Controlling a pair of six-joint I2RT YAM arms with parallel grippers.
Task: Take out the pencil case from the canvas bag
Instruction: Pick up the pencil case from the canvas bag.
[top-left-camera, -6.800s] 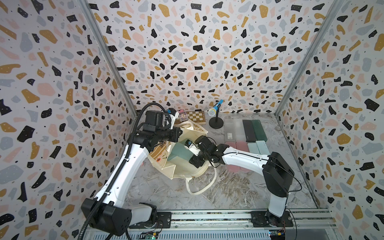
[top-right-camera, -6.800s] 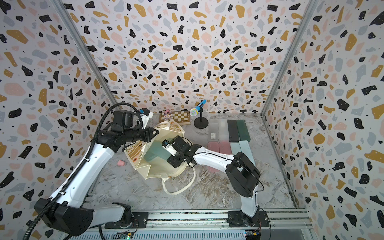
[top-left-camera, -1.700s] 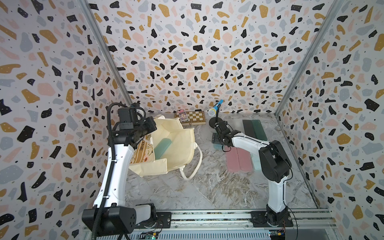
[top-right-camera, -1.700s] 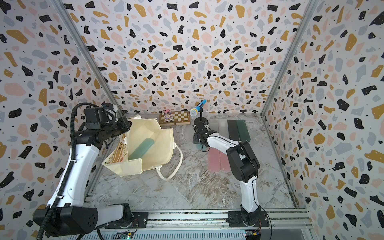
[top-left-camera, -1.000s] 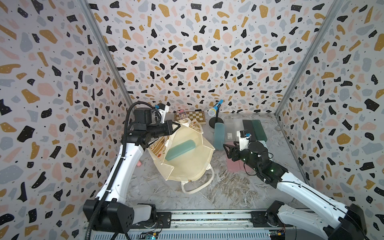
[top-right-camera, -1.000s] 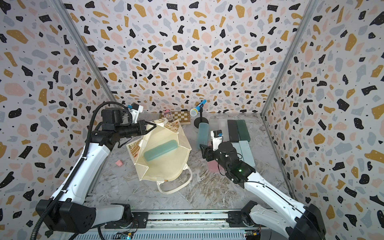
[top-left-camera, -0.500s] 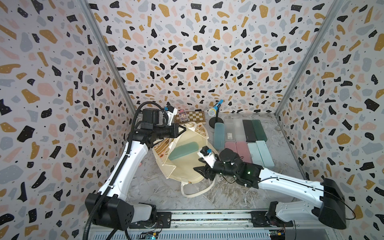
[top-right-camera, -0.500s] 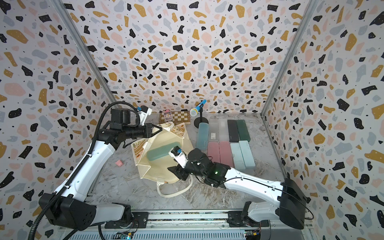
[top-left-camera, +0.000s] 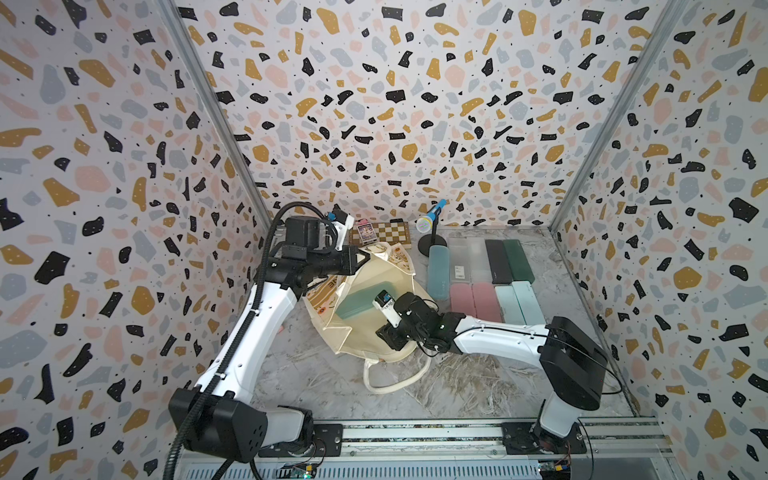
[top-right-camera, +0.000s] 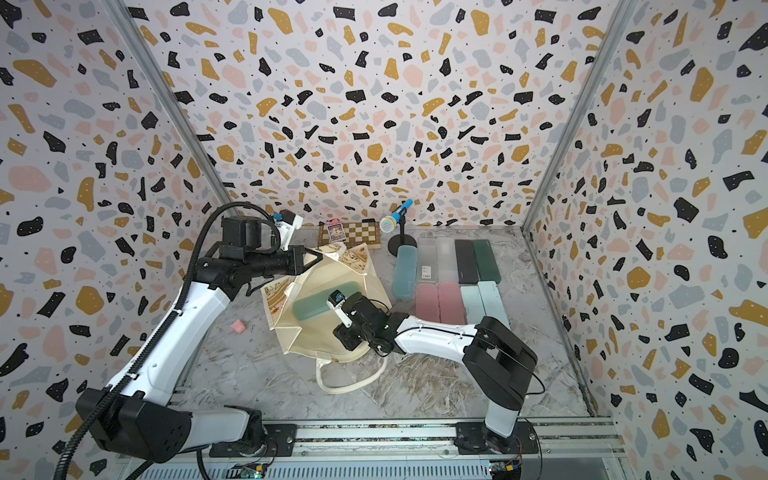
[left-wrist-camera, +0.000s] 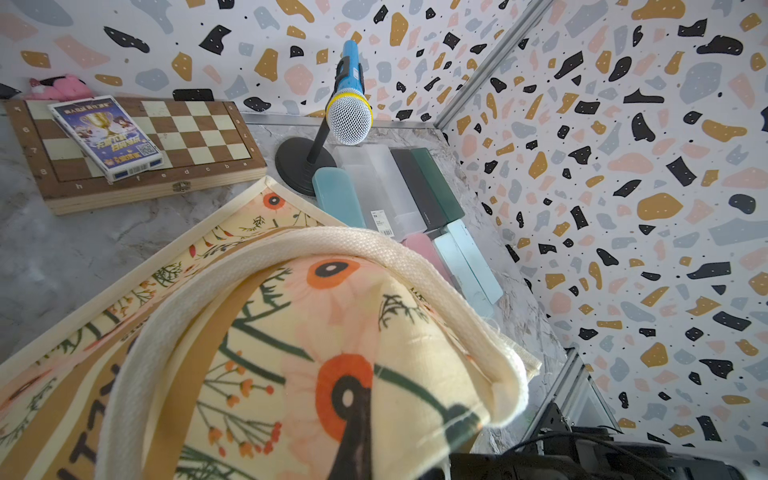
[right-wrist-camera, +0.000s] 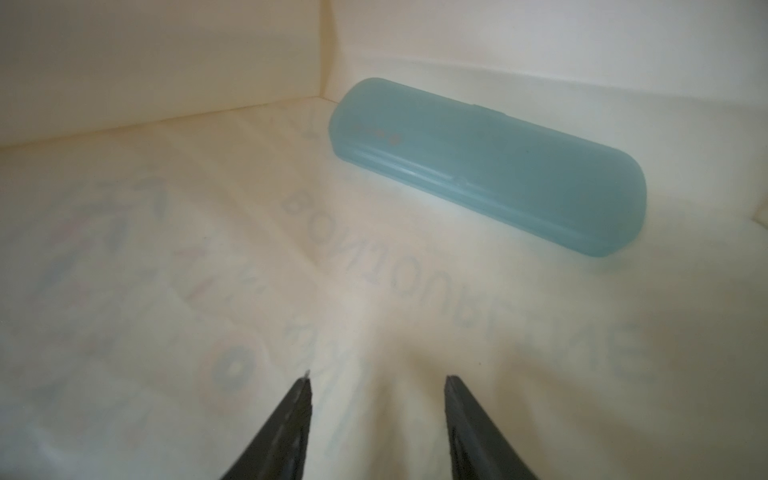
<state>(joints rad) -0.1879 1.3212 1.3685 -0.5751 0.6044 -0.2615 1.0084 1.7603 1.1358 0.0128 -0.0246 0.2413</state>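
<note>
The cream canvas bag (top-left-camera: 353, 332) (top-right-camera: 309, 336) lies on the table with its mouth held up. My left gripper (top-left-camera: 365, 257) (top-right-camera: 318, 257) is shut on the bag's upper rim by the rope handle (left-wrist-camera: 291, 245); the floral fabric (left-wrist-camera: 332, 332) hides most of its jaws. A teal pencil case (top-left-camera: 359, 303) (top-right-camera: 320, 305) (right-wrist-camera: 490, 166) lies inside the bag on its lower wall. My right gripper (right-wrist-camera: 377, 380) (top-left-camera: 386, 334) is inside the bag's mouth, open and empty. The case lies ahead of its fingertips and off to one side, not touching them.
Several pencil cases (top-left-camera: 478, 274) lie in rows on the table to the right of the bag. A microphone on a stand (top-left-camera: 430, 226) and a chessboard (top-left-camera: 390, 232) with a card box stand at the back. A small pink piece (top-right-camera: 237, 326) lies left of the bag.
My right arm has swung left from the rows of cases into the bag's mouth, its jaws narrowing a little. The left gripper has kept hold of the rim and shifted slightly right.
</note>
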